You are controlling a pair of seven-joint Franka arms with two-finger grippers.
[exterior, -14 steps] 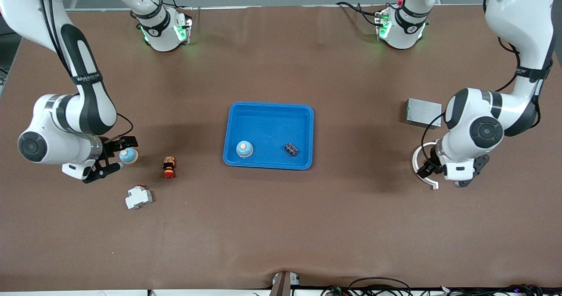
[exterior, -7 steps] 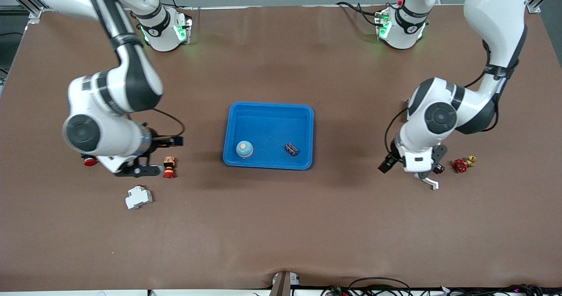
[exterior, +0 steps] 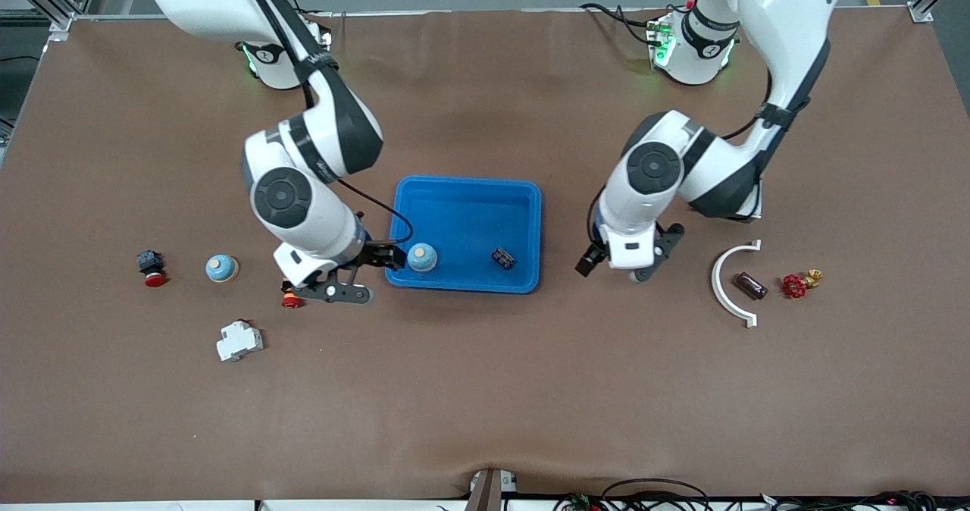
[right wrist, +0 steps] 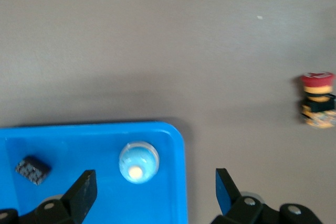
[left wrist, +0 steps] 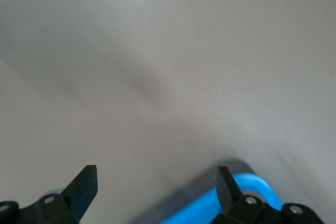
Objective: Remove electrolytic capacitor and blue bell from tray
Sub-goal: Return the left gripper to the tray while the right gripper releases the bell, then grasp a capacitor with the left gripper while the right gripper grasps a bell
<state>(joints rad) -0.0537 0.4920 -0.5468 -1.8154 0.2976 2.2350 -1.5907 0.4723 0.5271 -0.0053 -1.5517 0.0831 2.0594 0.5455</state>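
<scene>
Right claw (exterior: 362,274) wide open, empty, over tray's corner. Left claw (exterior: 615,263) wide open, empty, over brown surface (exterior: 485,390) beside blue tray (exterior: 464,283). Bell (exterior: 422,257), capacitor (exterior: 502,258) inside tray. Second bell (exterior: 221,268), white breaker (exterior: 239,340) toward right arm's end.

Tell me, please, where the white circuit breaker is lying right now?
In the front view the white circuit breaker lies toward the right arm's end of the table, nearer the camera than the blue bell.
</scene>
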